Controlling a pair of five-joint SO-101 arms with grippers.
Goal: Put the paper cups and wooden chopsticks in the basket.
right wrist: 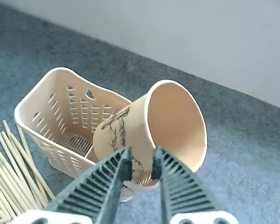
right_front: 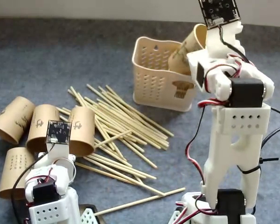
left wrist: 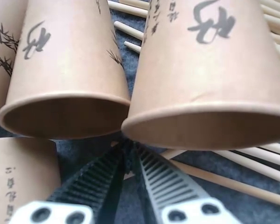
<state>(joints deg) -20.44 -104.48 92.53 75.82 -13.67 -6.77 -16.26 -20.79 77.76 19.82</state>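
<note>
Over the far right corner of the cream perforated plastic basket (right_front: 161, 77), the right gripper (right wrist: 140, 164) hangs with its jaws narrowed to a slit. They pinch the mouth rim of a tan paper cup with dark ink print (right wrist: 151, 128). That cup is tilted, with its mouth up and pointing away from the basket and its lower end at the basket's rim; I can't tell if it touches.

Pale wooden chopsticks (right_front: 119, 128) lie in a loose fanned pile on the grey felt-like table cover (right_front: 60, 56), just beside the basket's front left side and spreading away from it. A few strays lie farther out toward the arm bases.

Four more tan paper cups (right_front: 42, 127) lie on their sides to the left of the pile, well apart from the basket. Three are in a row and one lies nearer the left arm's base. The cup nearest the basket rests against the chopsticks.

The left gripper (left wrist: 132, 150) sits low at the open mouths of two of these cups, right where their rims meet. Its jaws are closed tip to tip, with nothing seen between them.
</note>
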